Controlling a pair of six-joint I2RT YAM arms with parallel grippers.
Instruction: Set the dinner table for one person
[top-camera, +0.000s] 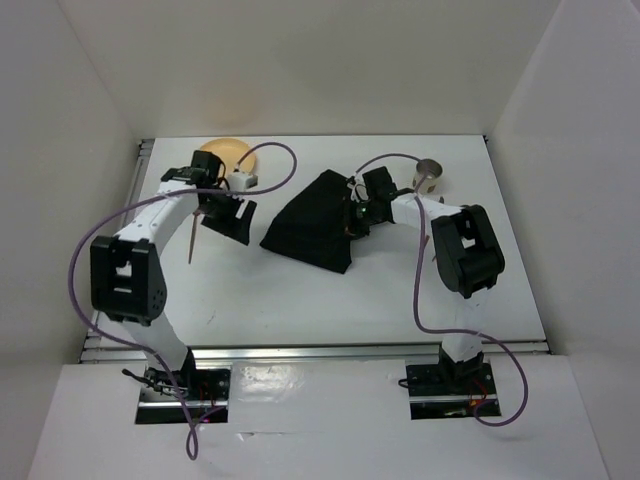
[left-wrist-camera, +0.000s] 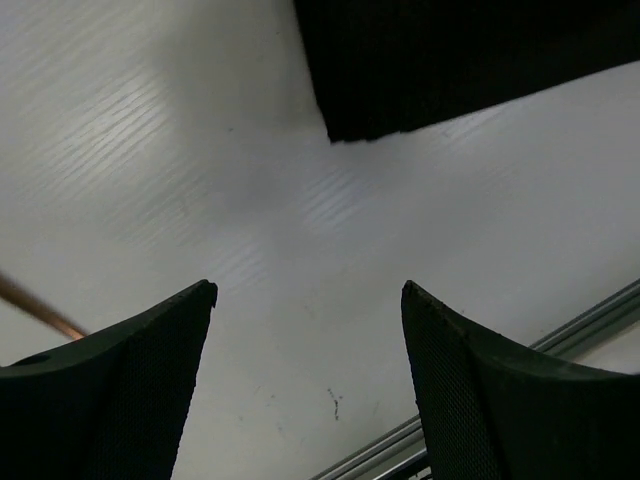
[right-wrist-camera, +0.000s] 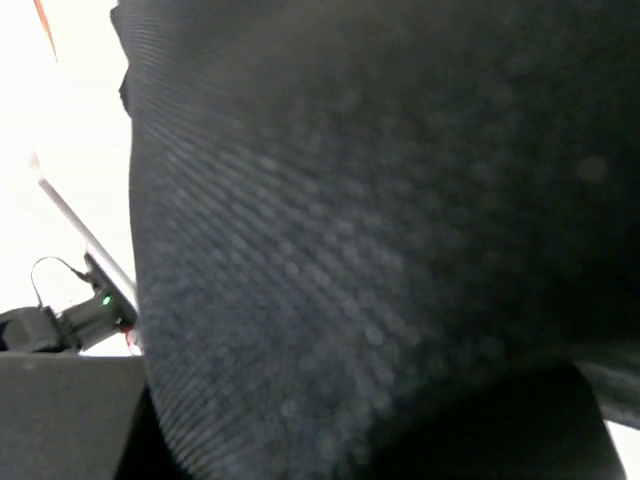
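The dinner table (top-camera: 300, 300) is a white top with a silver rail. A black cloth mat (top-camera: 315, 222) lies at its middle, bunched and raised on its right side. My right gripper (top-camera: 357, 212) is at that raised edge and looks shut on the mat; the cloth (right-wrist-camera: 350, 230) fills the right wrist view and hides the fingers. My left gripper (top-camera: 228, 224) is open and empty just left of the mat. In the left wrist view it (left-wrist-camera: 308, 290) hovers over bare table, with a mat corner (left-wrist-camera: 450, 60) ahead of it.
An orange plate (top-camera: 228, 152) lies at the back left, partly behind my left arm. A metal cup (top-camera: 430, 176) stands at the back right. A thin copper stick (top-camera: 193, 236) lies left of the left gripper and also shows in the left wrist view (left-wrist-camera: 35, 308). The table rail (left-wrist-camera: 560, 340) is close by.
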